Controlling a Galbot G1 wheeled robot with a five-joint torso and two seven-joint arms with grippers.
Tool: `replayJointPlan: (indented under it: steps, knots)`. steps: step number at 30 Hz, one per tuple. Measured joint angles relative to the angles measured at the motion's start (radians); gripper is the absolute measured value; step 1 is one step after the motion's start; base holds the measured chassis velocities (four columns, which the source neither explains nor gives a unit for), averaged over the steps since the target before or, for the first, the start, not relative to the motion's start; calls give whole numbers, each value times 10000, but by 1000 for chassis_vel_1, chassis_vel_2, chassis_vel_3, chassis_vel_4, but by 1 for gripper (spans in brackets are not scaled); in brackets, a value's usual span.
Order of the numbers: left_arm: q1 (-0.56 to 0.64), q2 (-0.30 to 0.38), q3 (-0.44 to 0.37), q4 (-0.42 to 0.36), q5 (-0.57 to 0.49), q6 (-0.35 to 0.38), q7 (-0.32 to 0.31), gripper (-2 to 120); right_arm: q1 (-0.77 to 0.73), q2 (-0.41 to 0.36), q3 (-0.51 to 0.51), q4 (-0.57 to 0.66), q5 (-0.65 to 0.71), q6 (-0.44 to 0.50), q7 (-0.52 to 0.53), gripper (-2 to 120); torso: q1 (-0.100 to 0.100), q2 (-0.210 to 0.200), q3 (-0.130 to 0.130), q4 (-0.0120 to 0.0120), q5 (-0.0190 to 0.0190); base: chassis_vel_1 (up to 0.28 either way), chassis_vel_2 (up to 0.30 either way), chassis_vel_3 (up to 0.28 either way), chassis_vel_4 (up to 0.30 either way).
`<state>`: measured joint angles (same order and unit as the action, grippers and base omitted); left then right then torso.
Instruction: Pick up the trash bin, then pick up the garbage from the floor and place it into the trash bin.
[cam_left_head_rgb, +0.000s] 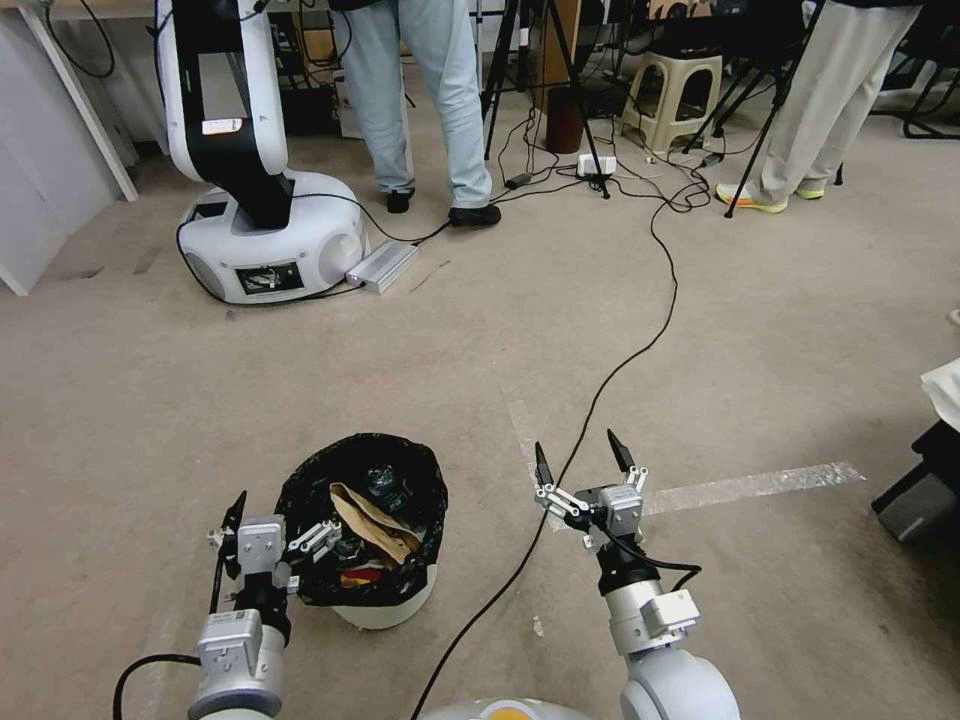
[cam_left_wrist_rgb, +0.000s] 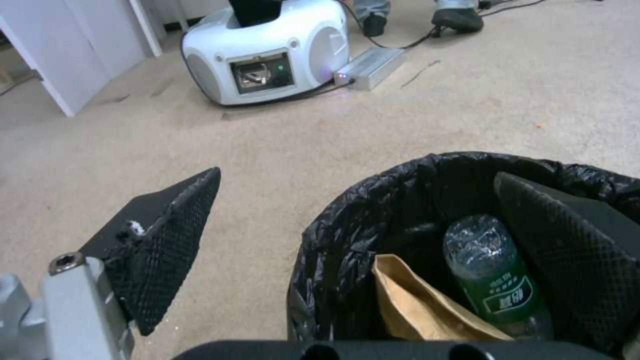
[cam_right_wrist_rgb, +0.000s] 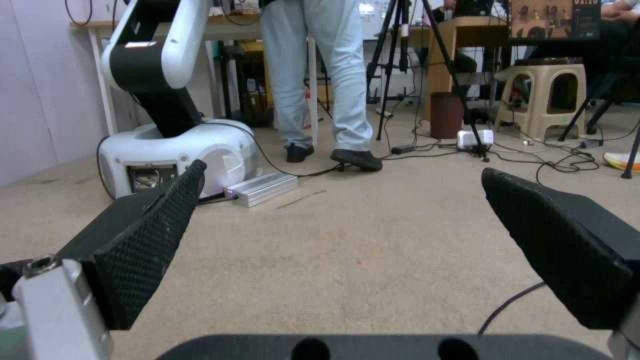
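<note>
The left tool (cam_left_head_rgb: 285, 525) stood with its fingers apart astride the rim of the bin (cam_left_head_rgb: 385, 605), one finger (cam_left_wrist_rgb: 573, 260) inside against the black liner and the other (cam_left_wrist_rgb: 167, 240) outside, placed to pinch the wall for carrying. Inside, beside that inner finger, lay a bottle (cam_left_wrist_rgb: 497, 280) and a cardboard scrap (cam_left_wrist_rgb: 417, 305). The right tool (cam_left_head_rgb: 585, 462), fingers spread and empty, hovered over bare floor beside the bin.

I seem to be in a robotics lab: another robot (cam_left_head_rgb: 250, 150), tripods (cam_left_head_rgb: 540, 90), cables (cam_left_head_rgb: 640, 300) across my carpet (cam_left_head_rgb: 760, 330).
</note>
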<state>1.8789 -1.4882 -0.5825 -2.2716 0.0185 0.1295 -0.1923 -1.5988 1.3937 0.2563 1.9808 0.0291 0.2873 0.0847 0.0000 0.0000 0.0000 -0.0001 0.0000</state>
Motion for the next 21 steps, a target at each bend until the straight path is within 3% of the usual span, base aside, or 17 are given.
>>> replayJointPlan:
  steps: [21]
  knots:
    - [-27, 6, -5, 11, -61, 79, -37, 100, -1, -6, 0, -10, -3, -3, -11, 100, 0, 0, 0, 1, 0, 0, 0, 0, 0]
